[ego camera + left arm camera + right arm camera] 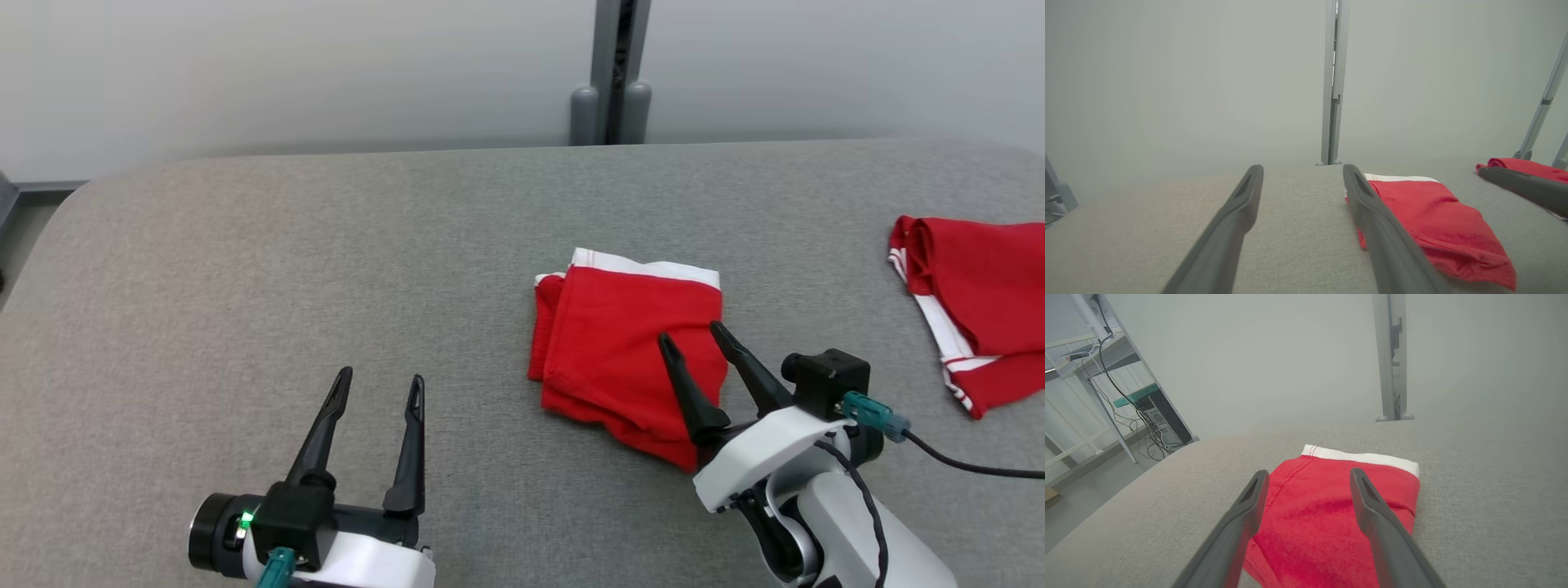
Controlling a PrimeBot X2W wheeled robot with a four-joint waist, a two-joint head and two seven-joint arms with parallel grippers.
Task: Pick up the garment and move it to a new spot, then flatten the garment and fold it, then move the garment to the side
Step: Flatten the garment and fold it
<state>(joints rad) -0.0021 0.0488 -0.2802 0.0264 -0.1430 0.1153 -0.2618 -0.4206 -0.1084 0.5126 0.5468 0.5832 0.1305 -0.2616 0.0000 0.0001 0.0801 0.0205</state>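
Grey padded table (245, 245) underneath. Mid-table, red garment (620, 343) lying folded into a compact stack, white band at the far edge. Right gripper (690, 331) spread wide over its near side, gripping nothing; left gripper (382, 376) wide too, well apart. Looks folded already; probably only the sideways move left.

Red garment (620, 343) with white band, grey table (326, 269)
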